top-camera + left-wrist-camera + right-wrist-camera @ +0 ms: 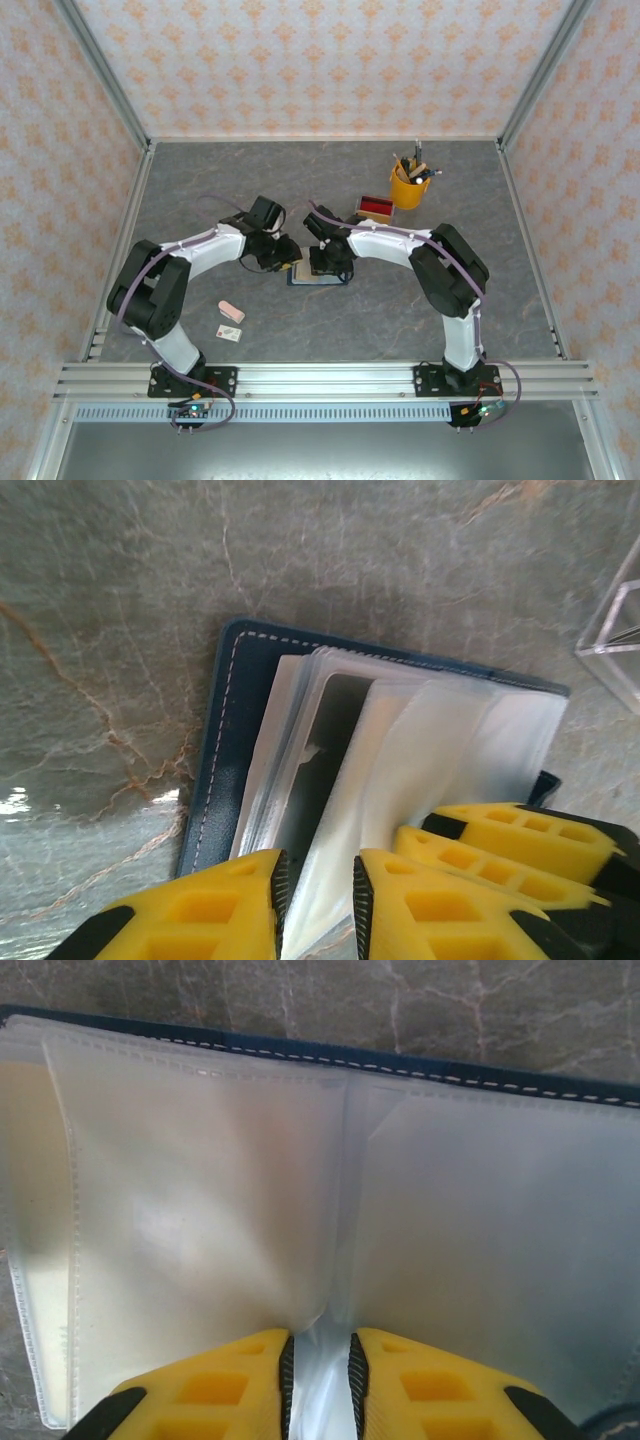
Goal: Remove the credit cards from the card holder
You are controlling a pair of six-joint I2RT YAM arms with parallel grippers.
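The card holder (318, 277) is laid open mid-table (420, 320) and its clear sleeves (200, 1210) lie under the part-open jaws of the left gripper (318, 910) and the right gripper (318, 1380); next, a card's edge must probably be exposed and gripped.

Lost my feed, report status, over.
Left gripper and right gripper both part open at the sleeves. Wallet open on table, pages fanned. Nothing in the way.

Probably a lab test booth: aluminium frame (320, 379), wallpapered panels (320, 60)
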